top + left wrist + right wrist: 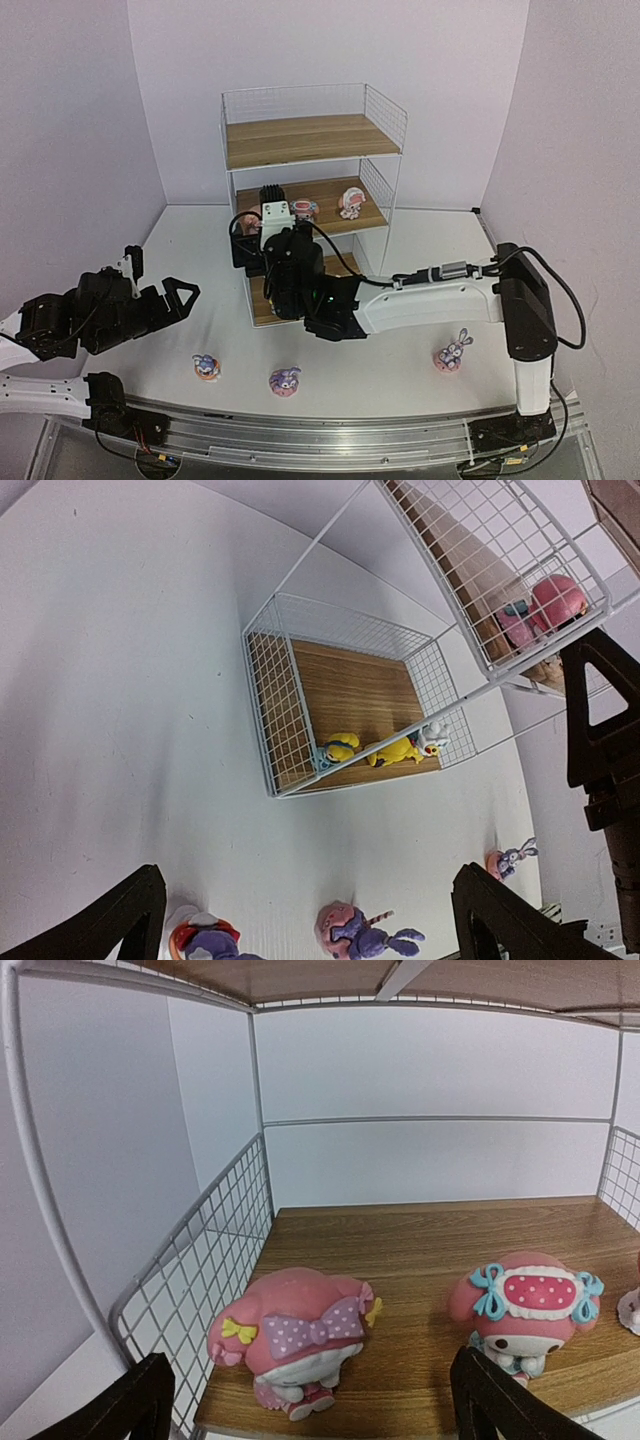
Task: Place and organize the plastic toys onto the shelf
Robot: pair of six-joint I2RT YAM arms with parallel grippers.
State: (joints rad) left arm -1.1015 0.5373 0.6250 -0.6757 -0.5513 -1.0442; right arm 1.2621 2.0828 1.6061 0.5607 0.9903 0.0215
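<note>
At the shelf point(420, 1230), right hand point(308, 1385) wide, empty.

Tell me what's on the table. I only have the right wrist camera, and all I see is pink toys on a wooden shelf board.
Observer: Three purple bunnies are on the table, in front of the shelf, near the arm bases.
Operator: Which tier am I looking into?
Observer: The middle board. The right gripper is at its left front end, with its jaws apart.
Operator: And where is the other arm?
Observer: The left gripper hovers open and empty over the left side of the table, clear of the shelf.
</note>
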